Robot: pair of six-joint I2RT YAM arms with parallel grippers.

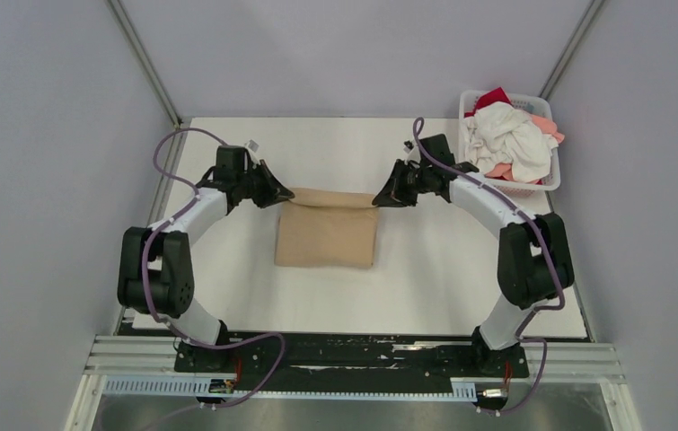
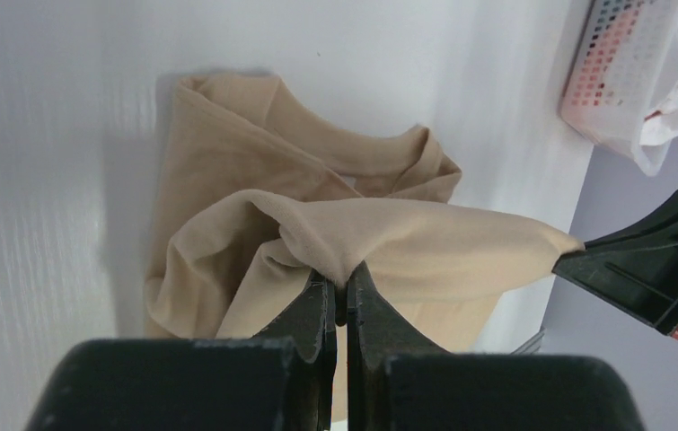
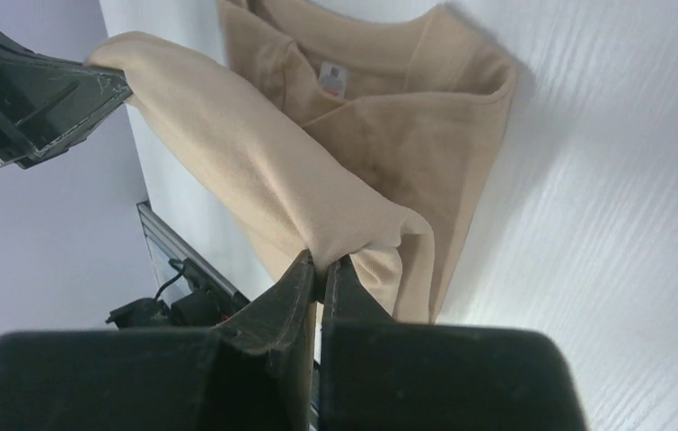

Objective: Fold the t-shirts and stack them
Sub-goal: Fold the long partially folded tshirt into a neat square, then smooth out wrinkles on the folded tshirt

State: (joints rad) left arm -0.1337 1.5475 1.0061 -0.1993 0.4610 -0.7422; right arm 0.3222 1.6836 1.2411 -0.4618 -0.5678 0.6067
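Top external view: the tan t-shirt (image 1: 326, 235) lies mid-frame on the white table (image 1: 443, 278), folded into a rough rectangle, with its far edge raised off the surface. The left gripper (image 1: 286, 196) pinches the left end of that edge and the right gripper (image 1: 380, 197) pinches the right end. Both pairs of jaws are pressed together on cloth, which spans between them with a slight sag. Left wrist view shows a tan fold clamped at the fingertips, with the rest of the tee spread toward the upper left of the frame. Right wrist view shows the same grip, with the neck label (image 3: 333, 79) near top centre. In the upper right of the top view, a lattice basket (image 1: 532, 189) holds a white shirt (image 1: 510, 139), a red shirt (image 1: 494, 97) and a coral-pink shirt (image 1: 546, 126).
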